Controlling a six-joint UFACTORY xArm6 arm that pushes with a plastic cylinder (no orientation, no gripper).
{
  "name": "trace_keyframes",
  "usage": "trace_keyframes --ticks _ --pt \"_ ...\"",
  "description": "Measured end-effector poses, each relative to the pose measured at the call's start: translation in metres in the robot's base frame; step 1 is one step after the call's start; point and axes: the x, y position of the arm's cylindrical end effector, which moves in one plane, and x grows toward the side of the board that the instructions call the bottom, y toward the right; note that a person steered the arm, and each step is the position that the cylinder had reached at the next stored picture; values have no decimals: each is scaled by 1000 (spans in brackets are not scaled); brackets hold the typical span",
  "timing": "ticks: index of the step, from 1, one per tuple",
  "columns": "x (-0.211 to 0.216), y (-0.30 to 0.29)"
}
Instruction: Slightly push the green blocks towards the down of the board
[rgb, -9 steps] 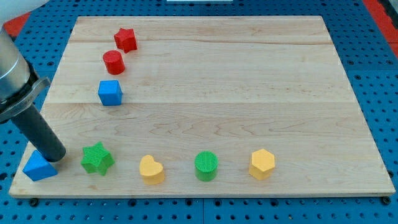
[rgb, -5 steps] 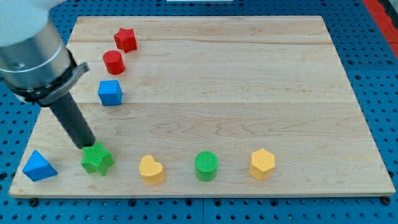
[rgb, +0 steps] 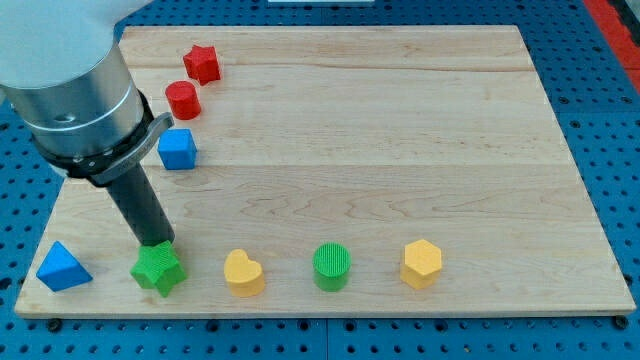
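Note:
A green star block (rgb: 158, 270) lies near the board's bottom edge at the view's left. My tip (rgb: 155, 243) touches its top side, just above it in the view. A green cylinder block (rgb: 332, 266) stands further right along the bottom row, apart from my tip. The dark rod rises from the tip up and to the left to the grey arm body.
A blue triangle block (rgb: 62, 267) lies at the bottom left corner. A yellow heart block (rgb: 243, 272) and a yellow hexagon block (rgb: 421, 263) flank the green cylinder. A blue cube (rgb: 177, 148), a red cylinder (rgb: 183, 100) and a red star (rgb: 202, 63) sit at upper left.
My tip moved right from beside the blue triangle to the top of the green star, then pushed the star slightly down the board.

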Motion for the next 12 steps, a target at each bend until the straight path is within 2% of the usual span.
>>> trace_keyframes --ticks 2,3,4,5,7,10,12 --pt "3 0" --pt "-15 41" --pt "-26 107" --pt "-24 135" --pt "-13 162" --pt "4 169" --pt "-9 215"
